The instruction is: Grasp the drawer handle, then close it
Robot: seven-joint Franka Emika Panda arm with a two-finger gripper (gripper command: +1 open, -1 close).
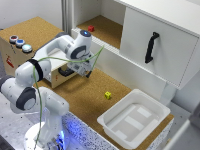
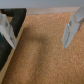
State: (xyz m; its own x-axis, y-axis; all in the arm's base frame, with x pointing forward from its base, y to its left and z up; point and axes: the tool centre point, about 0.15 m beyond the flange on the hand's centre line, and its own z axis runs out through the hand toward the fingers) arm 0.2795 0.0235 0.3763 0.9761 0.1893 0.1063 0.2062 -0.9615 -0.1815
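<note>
White Franka robot arm [image 1: 35, 80] reaches toward the cork-topped wooden box [image 1: 22, 47], where the shallow light-tan wooden drawer [image 1: 62, 75] stands pulled out, its black handle [image 1: 66, 73] apparently not yet grasped by the spread-jawed, empty gripper [image 1: 84, 71].

Rough matt cork tabletop [image 1: 95, 95], light-tan wooden drawer [image 1: 60, 75] with black handle [image 1: 66, 73], glossy white plastic tub [image 1: 132, 120].
</note>
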